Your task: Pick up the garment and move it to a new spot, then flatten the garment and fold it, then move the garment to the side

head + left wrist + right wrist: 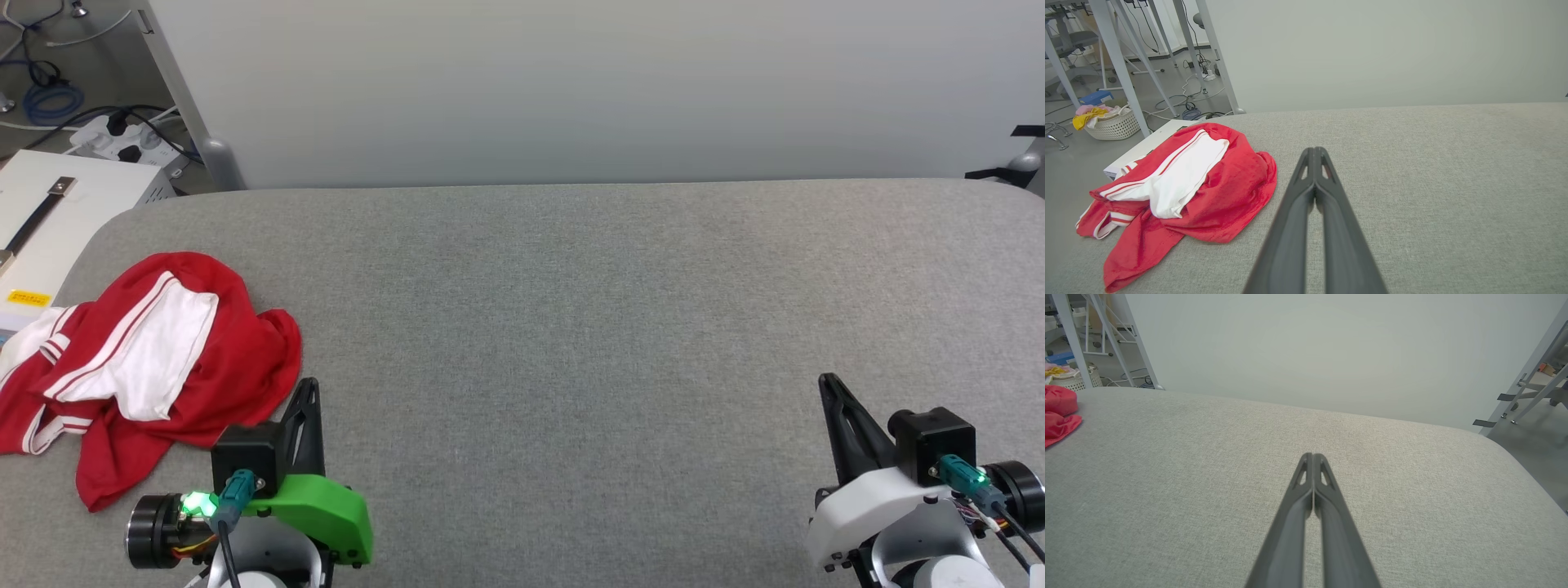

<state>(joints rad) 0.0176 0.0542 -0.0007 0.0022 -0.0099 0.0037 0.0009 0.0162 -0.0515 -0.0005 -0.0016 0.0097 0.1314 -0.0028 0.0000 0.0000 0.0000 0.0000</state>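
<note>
While the garment (204, 367) lies crumpled in a heap at the left edge of the grey fabric-covered tabletop (571, 327), a white sleeve with red-striped trim is turned up on top of the red cloth. The left gripper (307, 390) is seen closed and empty near the front edge, just beside the heap's right side. The right gripper (829, 384) is likewise closed on nothing, well apart, toward the front right corner.
</note>
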